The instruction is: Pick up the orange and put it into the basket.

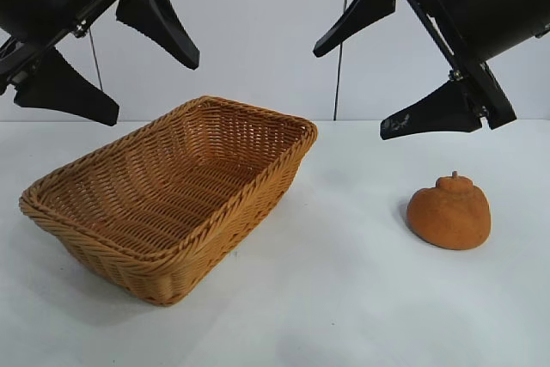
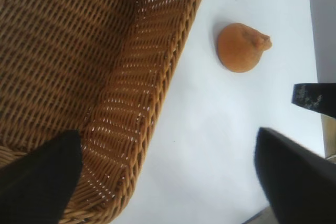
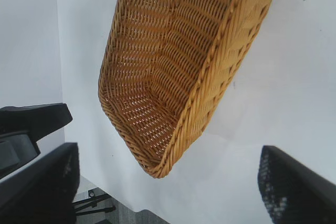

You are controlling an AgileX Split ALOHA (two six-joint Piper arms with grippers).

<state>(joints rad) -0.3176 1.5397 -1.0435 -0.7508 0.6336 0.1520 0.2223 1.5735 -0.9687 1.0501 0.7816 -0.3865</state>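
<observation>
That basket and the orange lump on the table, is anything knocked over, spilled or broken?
Nothing stands out. The basket sits flat and empty, set at an angle on the table. The orange rests apart on its base, knob up, intact.

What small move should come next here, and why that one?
Probably lower the right pincer toward the orange. Both pincers hang open above the white table, holding nothing; the orange sits apart from the wicker basket, on the right arm's side, nearer than the left pincer.
</observation>
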